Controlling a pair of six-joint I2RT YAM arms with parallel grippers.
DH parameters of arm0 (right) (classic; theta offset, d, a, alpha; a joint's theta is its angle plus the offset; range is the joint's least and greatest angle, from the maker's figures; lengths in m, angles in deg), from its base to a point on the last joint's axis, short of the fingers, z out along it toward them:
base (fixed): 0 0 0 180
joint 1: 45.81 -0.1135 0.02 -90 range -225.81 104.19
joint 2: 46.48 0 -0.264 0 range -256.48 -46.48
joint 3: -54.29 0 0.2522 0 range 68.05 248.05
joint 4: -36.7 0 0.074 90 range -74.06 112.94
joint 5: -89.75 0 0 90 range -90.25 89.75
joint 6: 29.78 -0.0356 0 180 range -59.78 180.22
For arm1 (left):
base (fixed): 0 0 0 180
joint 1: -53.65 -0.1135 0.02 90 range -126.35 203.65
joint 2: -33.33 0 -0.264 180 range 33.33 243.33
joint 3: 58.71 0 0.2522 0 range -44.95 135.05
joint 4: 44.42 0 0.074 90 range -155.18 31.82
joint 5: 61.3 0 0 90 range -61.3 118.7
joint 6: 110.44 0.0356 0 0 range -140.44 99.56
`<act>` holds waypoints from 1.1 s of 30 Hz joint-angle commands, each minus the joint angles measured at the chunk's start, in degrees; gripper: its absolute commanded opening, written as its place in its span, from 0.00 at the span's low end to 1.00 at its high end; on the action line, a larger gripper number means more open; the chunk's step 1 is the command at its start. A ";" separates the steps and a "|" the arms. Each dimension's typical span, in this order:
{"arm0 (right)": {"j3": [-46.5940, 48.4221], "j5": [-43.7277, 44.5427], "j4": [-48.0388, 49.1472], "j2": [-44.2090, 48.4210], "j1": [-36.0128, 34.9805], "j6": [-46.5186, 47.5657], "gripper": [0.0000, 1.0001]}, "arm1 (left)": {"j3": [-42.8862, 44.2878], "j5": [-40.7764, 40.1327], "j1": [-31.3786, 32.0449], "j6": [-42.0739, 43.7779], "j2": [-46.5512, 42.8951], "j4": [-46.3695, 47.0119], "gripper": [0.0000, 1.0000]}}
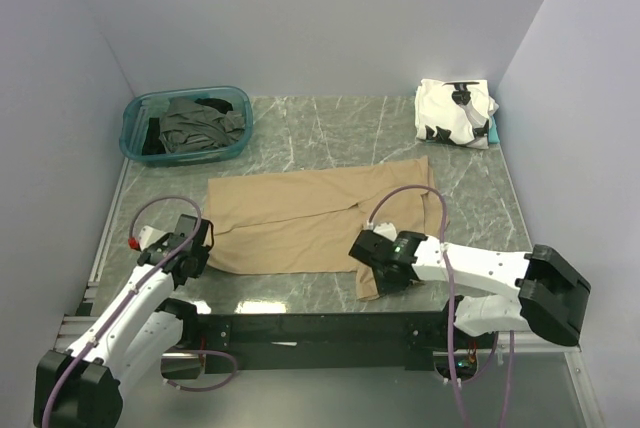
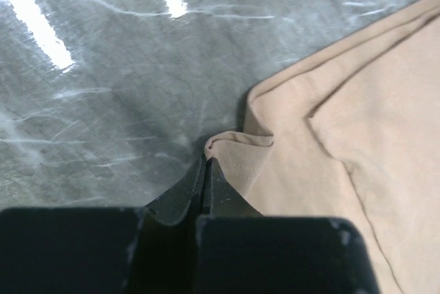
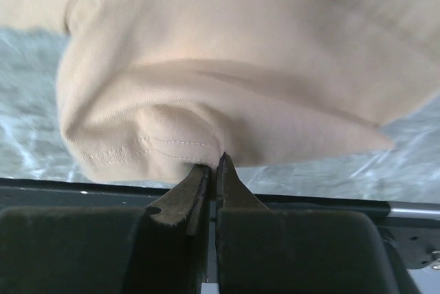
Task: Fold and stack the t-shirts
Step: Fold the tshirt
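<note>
the tan pair of trousers (image 1: 310, 213) lies spread flat in the middle of the table (image 1: 330, 138). the left gripper (image 2: 206, 165) is pinched fully closed on its near left hem corner, and the right gripper (image 3: 214, 165) is clamped just as tight on the bunched near right corner. the fold likely goes best if both corners rise together, level, hem taut between them, then land square on the far edge. the folded white shirt with black patches (image 1: 455, 113) sits at the far right.
</note>
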 commanded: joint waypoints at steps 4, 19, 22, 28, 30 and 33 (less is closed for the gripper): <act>7.14 2.91 -3.69 2.93 7.29 6.88 0.00 | 4.15 -1.33 0.02 1.61 -0.81 -0.03 0.01; 23.75 5.98 -4.48 -3.22 20.39 16.47 0.00 | 10.21 -4.32 -0.15 1.52 4.55 1.38 0.01; 26.66 5.90 -4.13 -4.71 22.06 17.96 0.00 | 11.62 -5.46 -0.59 1.79 6.22 0.86 0.01; 31.67 5.55 -3.08 -8.31 24.88 20.69 0.00 | 12.15 -5.20 -2.08 4.06 8.59 3.40 0.01; 33.25 5.54 -2.47 -9.73 26.02 21.40 0.00 | 12.85 -4.67 -3.05 5.39 10.01 4.72 0.01; 34.83 4.23 -1.24 -11.22 27.43 22.80 0.00 | 14.26 -4.41 -3.84 6.44 12.46 5.60 0.01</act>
